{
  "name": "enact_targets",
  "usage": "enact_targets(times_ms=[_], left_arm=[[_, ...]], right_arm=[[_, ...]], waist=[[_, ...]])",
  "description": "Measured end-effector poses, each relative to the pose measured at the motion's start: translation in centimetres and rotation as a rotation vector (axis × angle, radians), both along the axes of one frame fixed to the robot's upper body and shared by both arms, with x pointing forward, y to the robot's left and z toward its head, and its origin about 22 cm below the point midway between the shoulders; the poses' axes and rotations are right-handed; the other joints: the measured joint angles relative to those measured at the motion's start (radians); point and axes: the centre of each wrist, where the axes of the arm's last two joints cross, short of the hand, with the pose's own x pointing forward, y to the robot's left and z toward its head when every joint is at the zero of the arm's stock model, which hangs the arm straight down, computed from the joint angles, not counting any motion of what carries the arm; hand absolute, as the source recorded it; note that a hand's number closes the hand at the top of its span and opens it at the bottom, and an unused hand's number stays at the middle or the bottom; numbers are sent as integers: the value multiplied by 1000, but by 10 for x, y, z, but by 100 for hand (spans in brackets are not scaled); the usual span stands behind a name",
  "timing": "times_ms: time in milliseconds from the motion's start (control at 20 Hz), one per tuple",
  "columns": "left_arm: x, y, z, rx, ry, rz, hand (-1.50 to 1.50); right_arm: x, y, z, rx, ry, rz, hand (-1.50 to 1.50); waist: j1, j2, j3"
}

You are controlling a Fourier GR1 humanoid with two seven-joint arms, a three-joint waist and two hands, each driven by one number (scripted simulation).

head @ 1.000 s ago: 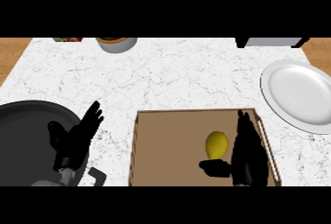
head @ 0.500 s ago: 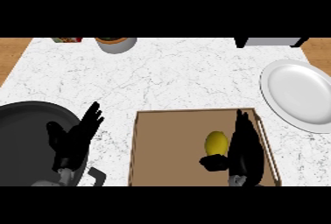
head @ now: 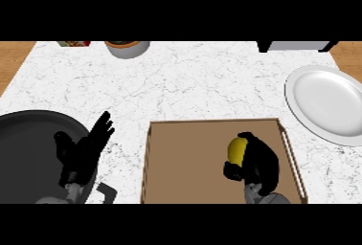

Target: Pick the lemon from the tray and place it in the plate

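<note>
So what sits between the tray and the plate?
Nothing: in the head view, only a strip of bare marble counter separates the tray from the plate.

I see the lemon (head: 237,149) in the right half of the tray (head: 184,162), my right hand (head: 263,161) curled around it. On the table (head: 176,86), the plate (head: 329,105) lies right of the tray, my left hand (head: 84,150) left of the tray.

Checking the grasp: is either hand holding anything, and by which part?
The right hand curls round the lemon, covering its right side and near end. The left hand is open and holds nothing.
</note>
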Motion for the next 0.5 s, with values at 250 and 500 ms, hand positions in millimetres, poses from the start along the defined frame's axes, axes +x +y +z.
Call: enact_targets(times_ms=[250,500], left_arm=[[-2,0,0,1,-13,7,0],[-3,2,-5,-3,-31,4,0]], right_arm=[[5,4,-8,-57,-12,30,150],[3,2,-9,-114,-47,33,150]], waist=[[-1,-5,-4],[-4,-6,0]])
